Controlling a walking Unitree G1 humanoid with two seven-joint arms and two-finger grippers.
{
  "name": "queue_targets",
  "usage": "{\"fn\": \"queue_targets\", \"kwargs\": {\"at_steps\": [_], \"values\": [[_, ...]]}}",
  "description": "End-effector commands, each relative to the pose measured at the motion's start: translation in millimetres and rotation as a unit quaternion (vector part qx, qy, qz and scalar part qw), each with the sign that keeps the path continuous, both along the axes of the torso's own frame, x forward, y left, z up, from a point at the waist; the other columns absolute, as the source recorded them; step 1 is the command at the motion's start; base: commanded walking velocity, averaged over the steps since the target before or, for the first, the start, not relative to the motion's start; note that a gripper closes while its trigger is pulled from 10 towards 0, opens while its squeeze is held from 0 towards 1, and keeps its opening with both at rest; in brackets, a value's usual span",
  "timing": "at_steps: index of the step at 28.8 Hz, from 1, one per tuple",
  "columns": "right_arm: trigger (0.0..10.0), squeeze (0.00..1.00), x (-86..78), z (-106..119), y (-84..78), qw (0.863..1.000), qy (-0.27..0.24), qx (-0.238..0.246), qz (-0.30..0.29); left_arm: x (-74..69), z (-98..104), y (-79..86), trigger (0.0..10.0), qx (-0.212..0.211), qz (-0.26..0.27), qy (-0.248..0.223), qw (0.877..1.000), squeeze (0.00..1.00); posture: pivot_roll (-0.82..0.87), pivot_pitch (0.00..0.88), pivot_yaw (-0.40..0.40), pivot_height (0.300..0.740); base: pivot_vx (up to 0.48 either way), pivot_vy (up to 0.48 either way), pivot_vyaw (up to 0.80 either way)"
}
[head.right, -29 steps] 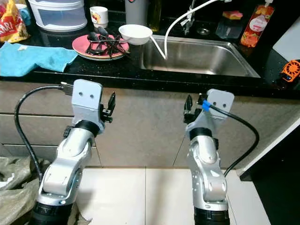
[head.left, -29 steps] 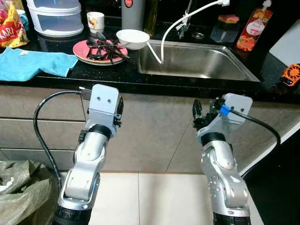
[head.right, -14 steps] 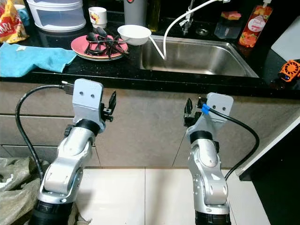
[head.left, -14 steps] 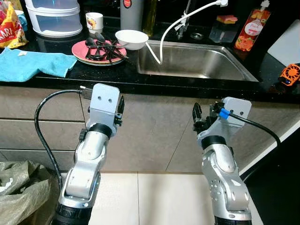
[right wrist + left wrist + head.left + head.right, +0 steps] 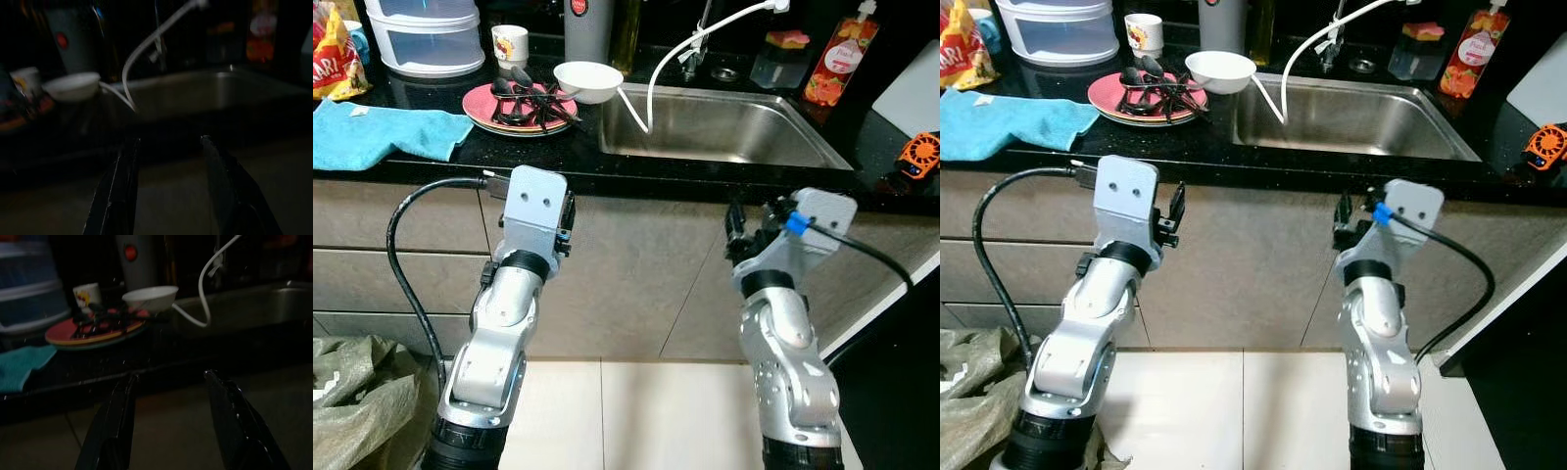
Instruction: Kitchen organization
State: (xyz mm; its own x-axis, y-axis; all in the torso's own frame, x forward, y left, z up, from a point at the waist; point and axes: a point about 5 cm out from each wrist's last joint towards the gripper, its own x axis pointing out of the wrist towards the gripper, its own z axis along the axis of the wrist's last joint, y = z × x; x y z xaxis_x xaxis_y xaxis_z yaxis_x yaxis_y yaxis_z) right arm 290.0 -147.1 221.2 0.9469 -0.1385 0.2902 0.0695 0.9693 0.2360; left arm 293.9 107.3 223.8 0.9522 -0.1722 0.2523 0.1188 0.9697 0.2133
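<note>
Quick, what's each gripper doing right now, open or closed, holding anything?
Left gripper: open, holding nothing, in front of the counter edge.
Right gripper: open, holding nothing.

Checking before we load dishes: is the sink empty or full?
Empty as far as can be seen. The sink basin shows bare steel, with no dishes or standing water; just the white hose hanging into its left side.

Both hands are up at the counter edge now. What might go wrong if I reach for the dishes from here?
The white bowl sits at the sink's edge against the white hose; a bump might tip it in. Black utensils lie loose on the pink plates and may scatter. Both open hands, left and right, sit in front of and a little above the counter lip, so reaching in too low could hit it.
</note>
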Motion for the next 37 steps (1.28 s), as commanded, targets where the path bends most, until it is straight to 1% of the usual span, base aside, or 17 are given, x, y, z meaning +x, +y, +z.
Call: {"fn": "queue_targets", "kwargs": {"at_steps": [1,7,23,31,37], "values": [[10.0,0.0,-2.7,5.3,-3.7,1.0,-0.013,0.002,-0.01,-1.6,5.8,-3.8,10.0,0.007,-0.007,-0.016,1.0,0.0,0.17,0.023,-0.077,0.74,0.0,0.0,0.0],[10.0,0.0,-2.4,7.7,-4.1,1.0,-0.018,-0.002,-0.011,-0.5,12.3,-4.2,10.0,0.009,-0.009,-0.03,0.999,0.0,0.18,0.016,-0.078,0.74,0.0,0.0,0.0],[10.0,0.0,-1.1,6.4,-2.2,1.0,-0.013,-0.003,-0.005,-2.0,13.1,-5.2,10.0,0.015,-0.019,-0.033,0.999,0.0,0.18,0.012,-0.081,0.74,0.0,0.0,0.0],[10.0,0.0,-1.1,4.3,-2.3,1.0,-0.007,-0.002,-0.006,-3.7,14.8,-8.4,10.0,0.014,-0.023,-0.037,0.999,0.0,0.18,0.017,-0.079,0.74,0.0,0.0,0.0],[10.0,0.0,-1.2,3.9,-2.2,1.0,-0.006,-0.002,-0.007,-3.6,16.2,-8.4,10.0,0.025,-0.012,-0.045,0.999,0.0,0.18,0.022,-0.077,0.74,0.0,0.0,0.0]]}}
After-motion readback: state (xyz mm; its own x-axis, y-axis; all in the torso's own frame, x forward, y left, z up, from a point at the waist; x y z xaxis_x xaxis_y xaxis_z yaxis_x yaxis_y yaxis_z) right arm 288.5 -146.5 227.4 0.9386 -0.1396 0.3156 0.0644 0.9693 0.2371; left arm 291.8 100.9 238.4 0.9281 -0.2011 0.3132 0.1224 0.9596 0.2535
